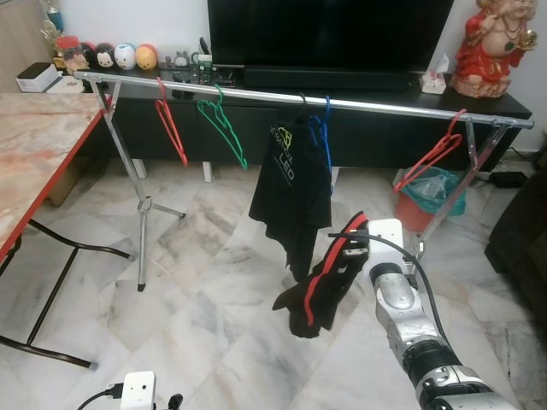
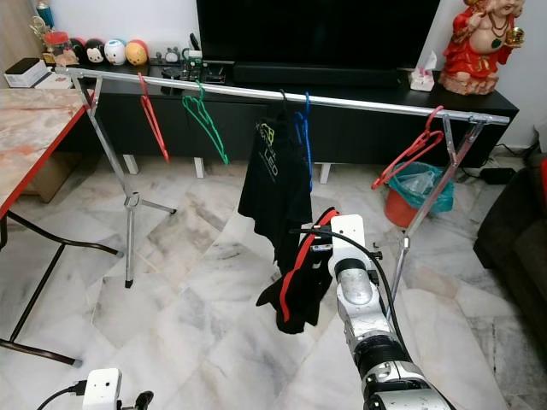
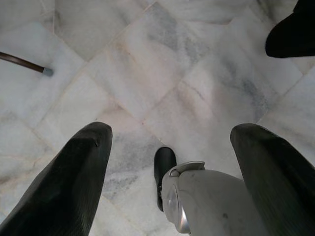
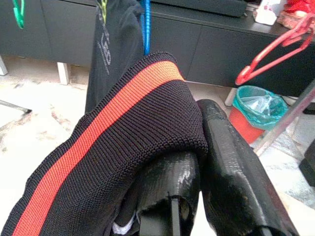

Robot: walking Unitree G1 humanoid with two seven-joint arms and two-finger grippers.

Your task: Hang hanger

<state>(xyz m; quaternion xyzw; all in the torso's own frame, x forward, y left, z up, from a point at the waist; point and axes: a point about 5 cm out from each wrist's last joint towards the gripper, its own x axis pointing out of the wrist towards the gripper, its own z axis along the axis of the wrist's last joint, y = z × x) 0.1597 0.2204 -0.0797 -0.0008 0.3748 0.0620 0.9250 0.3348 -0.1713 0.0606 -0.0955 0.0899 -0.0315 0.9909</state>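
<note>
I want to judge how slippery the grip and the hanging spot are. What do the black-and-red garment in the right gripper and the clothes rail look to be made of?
The black-and-red garment looks like a ribbed knit, soft and matte: rows of stitches show clearly. It is clamped in the right gripper. The clothes rail looks like bare metal tube, smooth and shiny, with bright highlights along it, so probably slick.

The right arm point(image 1: 408, 318) is silver metal in rounded segments, ending in a white boxy wrist block with a black cable looping from behind the right gripper point(image 4: 199, 162). Its fingers point(image 4: 231, 162) are thick, glossy and black. The left gripper point(image 3: 170, 172) has two broad dark fingers point(image 3: 69, 182) with a pale grey rounded thing in view beyond them.
</note>
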